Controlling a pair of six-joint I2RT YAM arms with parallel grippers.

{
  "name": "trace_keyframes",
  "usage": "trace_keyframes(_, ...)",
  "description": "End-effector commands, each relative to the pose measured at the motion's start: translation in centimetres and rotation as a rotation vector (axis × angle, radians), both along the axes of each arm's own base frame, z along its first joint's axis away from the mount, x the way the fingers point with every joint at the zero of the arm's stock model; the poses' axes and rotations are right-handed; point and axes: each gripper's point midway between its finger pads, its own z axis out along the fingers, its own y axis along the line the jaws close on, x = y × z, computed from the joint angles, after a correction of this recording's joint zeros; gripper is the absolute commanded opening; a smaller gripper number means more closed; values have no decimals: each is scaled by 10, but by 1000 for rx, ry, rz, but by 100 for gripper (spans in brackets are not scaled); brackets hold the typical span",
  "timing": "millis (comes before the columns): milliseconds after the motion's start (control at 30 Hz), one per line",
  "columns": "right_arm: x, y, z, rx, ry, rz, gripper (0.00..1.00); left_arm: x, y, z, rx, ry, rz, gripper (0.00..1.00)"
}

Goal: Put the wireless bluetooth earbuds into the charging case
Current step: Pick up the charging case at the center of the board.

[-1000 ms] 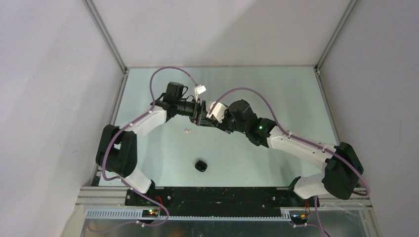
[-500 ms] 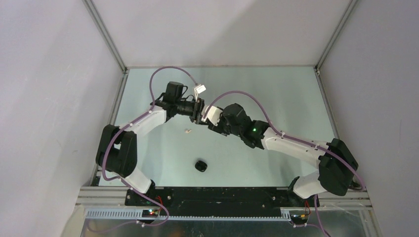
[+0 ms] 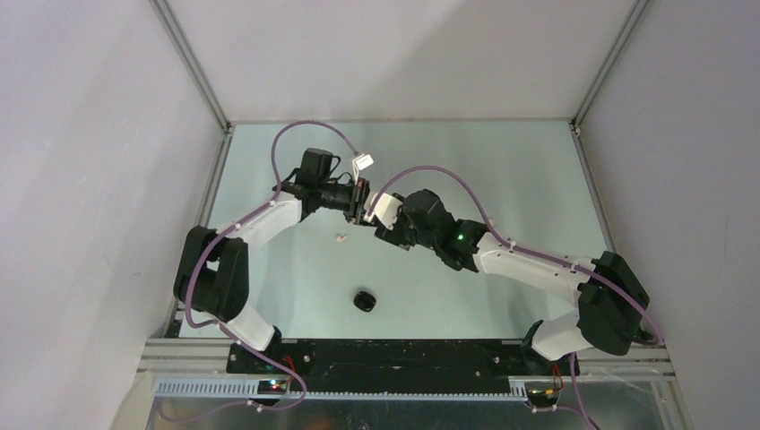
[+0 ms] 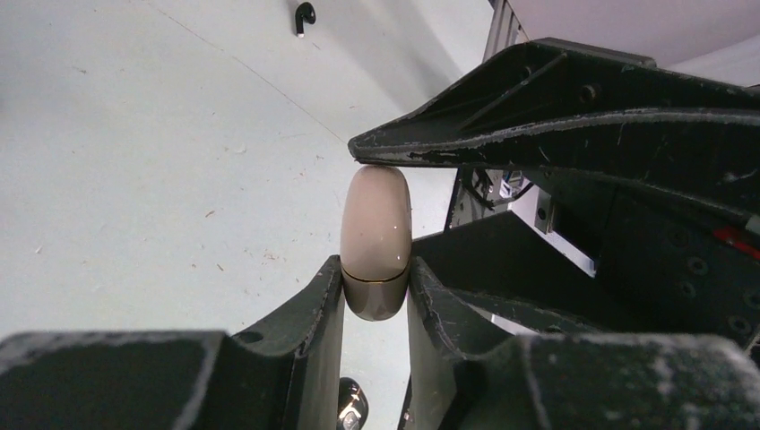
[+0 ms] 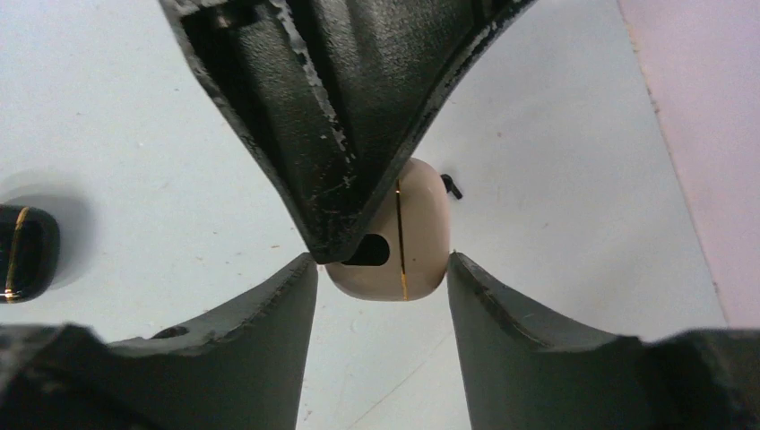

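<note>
A cream charging case [image 4: 376,215] with a gold seam hangs above the table between both grippers. My left gripper [image 4: 375,269] is shut on its lower end. My right gripper [image 5: 381,260] is opening to let go of the same case [image 5: 421,242]: one tip is at each side of it. In the top view the two grippers meet at mid-table, left gripper [image 3: 361,208] against right gripper [image 3: 371,218]. A cream earbud [image 3: 341,237] lies on the table just below them. A black earbud [image 4: 305,13] lies farther off on the table.
A black charging case [image 3: 364,301] with a gold seam lies closed on the table nearer the arm bases; it also shows as the black case [image 5: 22,253] in the right wrist view. Grey walls and metal rails border the table.
My left gripper has closed onto the cream case that the right gripper was holding up. The right arm has shifted slightly left and nearer.
</note>
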Motion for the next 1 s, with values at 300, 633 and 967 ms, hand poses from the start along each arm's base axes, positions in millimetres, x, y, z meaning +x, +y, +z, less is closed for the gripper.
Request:
trace_keyframes(300,-49,-16,72,305,338,298,95,-11,3,25,-14,-153,-84,18)
trace_keyframes(633,-50,-29,64,402,558,340,90,-52,-8,26,54,-297,-265,18)
trace_keyframes(967,-78,-36,47,334,636,464,72,-82,-22,19,115,-355,-399,18)
